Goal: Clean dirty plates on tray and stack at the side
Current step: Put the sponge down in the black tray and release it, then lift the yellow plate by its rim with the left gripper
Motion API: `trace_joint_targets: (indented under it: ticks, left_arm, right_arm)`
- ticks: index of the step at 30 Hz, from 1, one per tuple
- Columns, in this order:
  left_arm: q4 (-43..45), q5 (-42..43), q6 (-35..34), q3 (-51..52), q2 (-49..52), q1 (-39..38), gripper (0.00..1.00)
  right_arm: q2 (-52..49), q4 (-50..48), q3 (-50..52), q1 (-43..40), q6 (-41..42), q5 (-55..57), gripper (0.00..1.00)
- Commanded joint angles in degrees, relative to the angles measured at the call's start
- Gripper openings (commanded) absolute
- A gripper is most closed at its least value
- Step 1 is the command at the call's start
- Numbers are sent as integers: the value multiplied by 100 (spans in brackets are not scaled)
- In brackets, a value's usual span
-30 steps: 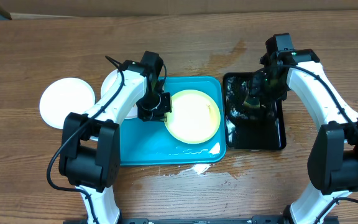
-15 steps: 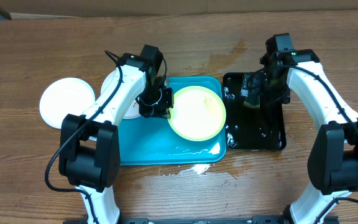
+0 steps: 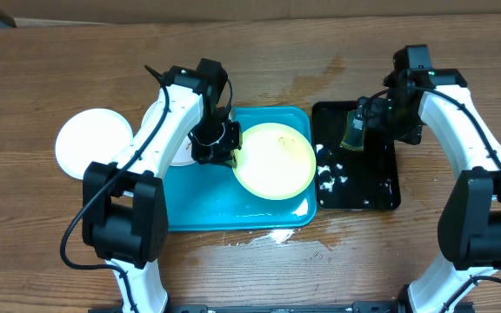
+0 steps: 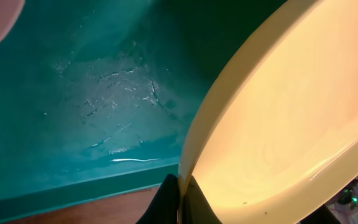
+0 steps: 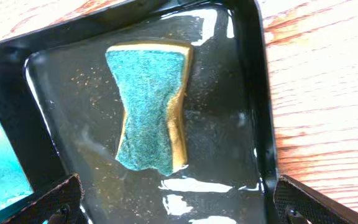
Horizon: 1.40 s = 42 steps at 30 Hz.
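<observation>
Left tool [image 3: 225, 156] pinched the rim of the yellow-green plate [image 3: 277, 161], tilted over the blue tray [image 3: 198, 204]. Right tool [image 3: 374, 120] hung spread wide above the sponge [image 5: 151, 106] in the black tray [image 5: 253, 93], right of the blue tray.

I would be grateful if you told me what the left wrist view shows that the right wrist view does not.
Only the left wrist view: the left gripper shut on the rim of the yellow-green plate, which sits over the wet floor of the turquoise tray. Only the right wrist view: a green-and-yellow sponge lying free in the wet black tray. Both: part of the turquoise tray and a strip of the wooden table.
</observation>
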<state>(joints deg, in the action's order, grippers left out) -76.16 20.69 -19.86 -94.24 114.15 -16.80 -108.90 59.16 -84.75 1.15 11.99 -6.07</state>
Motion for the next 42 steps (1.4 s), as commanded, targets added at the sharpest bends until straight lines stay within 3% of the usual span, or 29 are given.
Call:
trace_joint_targets:
  ticks: [1, 13, 42]
  left_arm:
    - [-146, -79, 186, -476, 50, -50, 4]
    - [-245, -122, 55, -955, 50, -354, 4]
    - [839, -380, -313, -955, 52, -957, 4]
  right_arm:
    - [186, -35, -83, -15, 24, 0, 100]
    - [186, -35, -83, -15, 24, 0, 100]
    - [186, -35, -83, -15, 24, 0, 100]
